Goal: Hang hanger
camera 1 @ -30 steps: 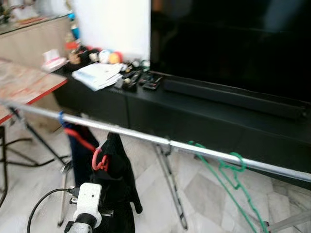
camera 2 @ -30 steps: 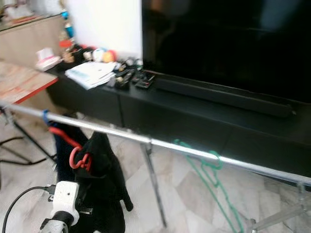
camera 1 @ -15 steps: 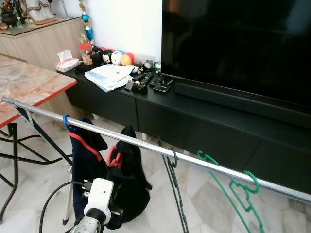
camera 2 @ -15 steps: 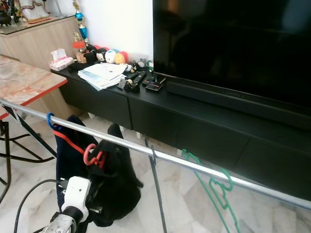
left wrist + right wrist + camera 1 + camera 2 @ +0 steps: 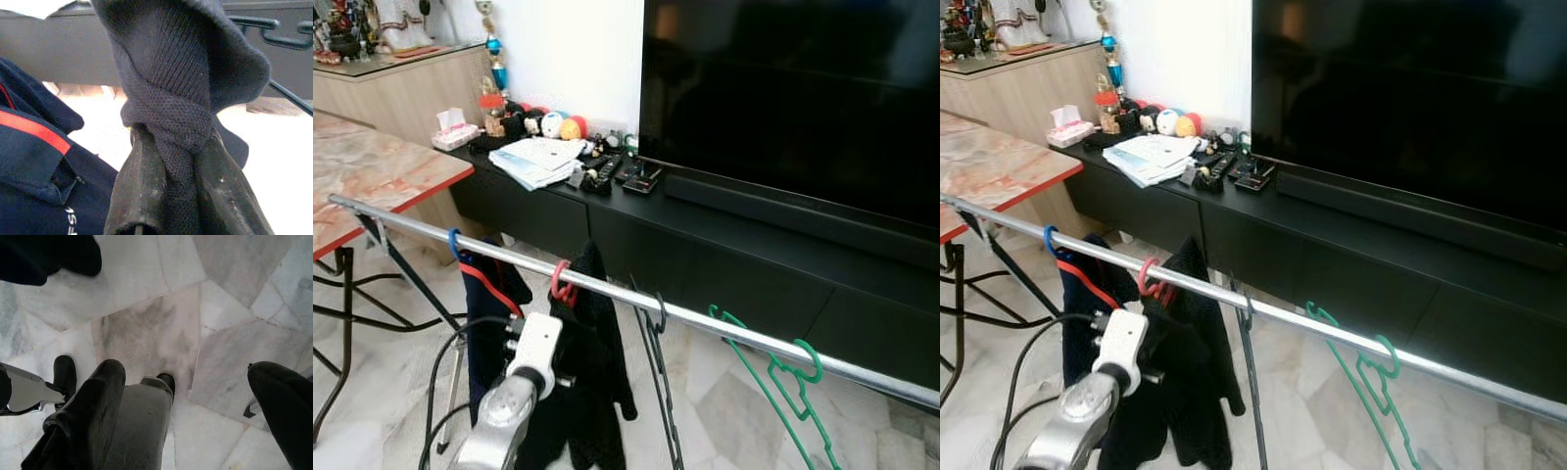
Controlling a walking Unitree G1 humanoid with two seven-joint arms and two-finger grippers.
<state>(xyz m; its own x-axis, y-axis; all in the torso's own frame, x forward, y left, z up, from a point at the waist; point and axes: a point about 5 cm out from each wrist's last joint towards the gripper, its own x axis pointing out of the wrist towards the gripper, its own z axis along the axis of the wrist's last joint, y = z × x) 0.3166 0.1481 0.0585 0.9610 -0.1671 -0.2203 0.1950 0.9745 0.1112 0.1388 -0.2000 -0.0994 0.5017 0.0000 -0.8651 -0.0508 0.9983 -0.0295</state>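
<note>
Left eye view: my left arm point(image 5: 514, 411) reaches up toward the silver rail point(image 5: 724, 328). Just above and ahead of my wrist, the red hanger point(image 5: 561, 284) has its hook over the rail, and the black garment point(image 5: 592, 392) it carries drapes down right in front of my left claw. Beyond the claw on my left side, a blue hanger point(image 5: 456, 243) with a navy and red garment point(image 5: 489, 313) is on the same rail; off to my right a black hanger point(image 5: 656, 323) and a green hanger point(image 5: 783, 367) hang from it too.

Right eye view: same layout, with a black TV cabinet point(image 5: 1351, 255) and a TV point(image 5: 1410, 98) behind the rail.

Left wrist view: my left claw point(image 5: 183, 196) is pinched narrow on a twisted fold of the black garment, fingers point(image 5: 139, 191) pressed against the knit on both sides. The cloth rises directly out of the grip.

Right wrist view: my right claw point(image 5: 195, 396) hangs wide, fingers point(image 5: 98, 396) well apart, pointing down at the marble floor point(image 5: 161, 323), far below the hanger.
</note>
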